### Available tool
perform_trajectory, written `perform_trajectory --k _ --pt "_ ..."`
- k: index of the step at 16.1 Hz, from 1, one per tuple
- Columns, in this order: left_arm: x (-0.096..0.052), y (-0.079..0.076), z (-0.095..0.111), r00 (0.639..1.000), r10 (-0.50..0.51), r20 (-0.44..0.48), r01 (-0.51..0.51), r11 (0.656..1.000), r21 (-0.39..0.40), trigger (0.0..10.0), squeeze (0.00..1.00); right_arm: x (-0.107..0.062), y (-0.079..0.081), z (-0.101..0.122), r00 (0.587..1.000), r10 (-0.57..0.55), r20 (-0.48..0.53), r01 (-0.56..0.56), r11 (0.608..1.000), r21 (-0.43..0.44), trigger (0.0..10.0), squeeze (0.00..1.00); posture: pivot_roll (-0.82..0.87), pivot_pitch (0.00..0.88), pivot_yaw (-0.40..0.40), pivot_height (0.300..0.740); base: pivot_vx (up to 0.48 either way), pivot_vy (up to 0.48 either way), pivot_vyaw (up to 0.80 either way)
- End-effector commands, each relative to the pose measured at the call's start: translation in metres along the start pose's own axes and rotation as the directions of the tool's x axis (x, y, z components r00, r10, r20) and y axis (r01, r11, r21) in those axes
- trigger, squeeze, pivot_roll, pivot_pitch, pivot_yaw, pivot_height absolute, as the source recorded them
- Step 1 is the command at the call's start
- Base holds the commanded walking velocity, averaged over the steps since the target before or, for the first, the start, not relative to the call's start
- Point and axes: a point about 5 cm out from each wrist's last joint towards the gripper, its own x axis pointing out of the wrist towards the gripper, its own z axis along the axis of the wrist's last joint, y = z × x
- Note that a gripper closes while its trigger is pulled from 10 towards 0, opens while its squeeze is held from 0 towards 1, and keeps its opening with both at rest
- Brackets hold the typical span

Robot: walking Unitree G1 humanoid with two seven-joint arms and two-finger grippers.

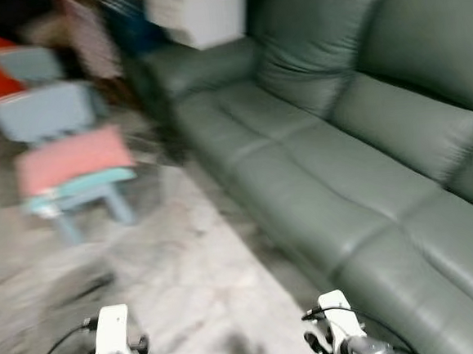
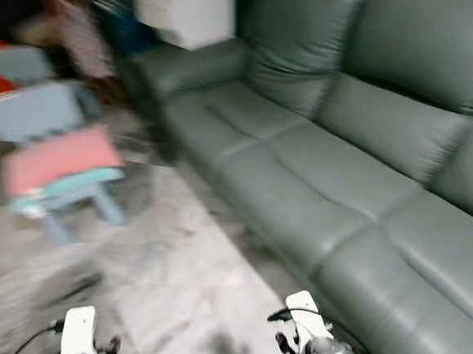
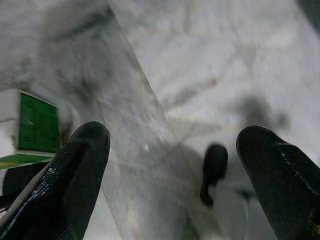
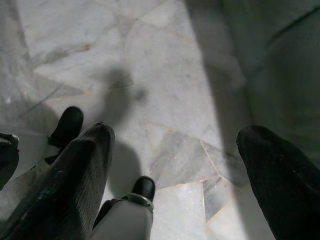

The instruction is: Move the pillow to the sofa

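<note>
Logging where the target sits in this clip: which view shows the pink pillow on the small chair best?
The left eye view: the pink pillow lies whole on the small chair, though blurred. The right eye view shows the same, nearer the frame edge. Both wrist views point down at the floor.

A pale marble-patterned floor [image 1: 195, 270] fills the centre. A grey-green leather sofa [image 1: 358, 159] runs from 12 o'clock toward 4 o'clock. At 10 o'clock stands a small light-blue chair [image 1: 70, 149], blurred, with dim clutter at 11 o'clock behind it.
</note>
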Motion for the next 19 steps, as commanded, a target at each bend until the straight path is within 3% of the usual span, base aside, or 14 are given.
perform_trajectory --k 1,7,16,19 --pt "-0.0011 0.0025 -0.0068 1.0 0.005 -0.022 -0.005 1.0 -0.002 10.0 0.0 -0.001 -0.003 -0.0043 1.0 -0.011 -0.013 0.011 1.0 0.006 10.0 0.0 -0.09 0.0 0.017 0.74 0.0 0.0 0.8" --pt "-0.0012 0.0053 -0.0066 1.0 0.008 -0.026 -0.008 1.0 -0.008 10.0 0.0 -0.0014 -0.003 -0.0062 1.0 -0.01 -0.014 0.011 1.0 0.01 10.0 0.0 -0.09 0.0 0.021 0.74 0.0 0.0 0.74" --pt "-0.0012 0.0043 -0.0075 0.999 -0.006 -0.038 0.007 1.0 0.013 10.0 0.0 -0.0019 -0.0033 -0.0084 1.0 -0.006 -0.013 0.006 1.0 0.013 10.0 0.0 -0.09 0.0 0.023 0.74 0.0 0.0 0.0" --pt "-0.0014 0.0043 -0.0087 0.999 -0.01 -0.041 0.01 1.0 0.009 10.0 0.0 -0.002 -0.0027 -0.0093 1.0 -0.003 -0.014 0.003 1.0 0.011 10.0 0.0 -0.09 0.0 0.022 0.74 0.289 0.0 0.0"
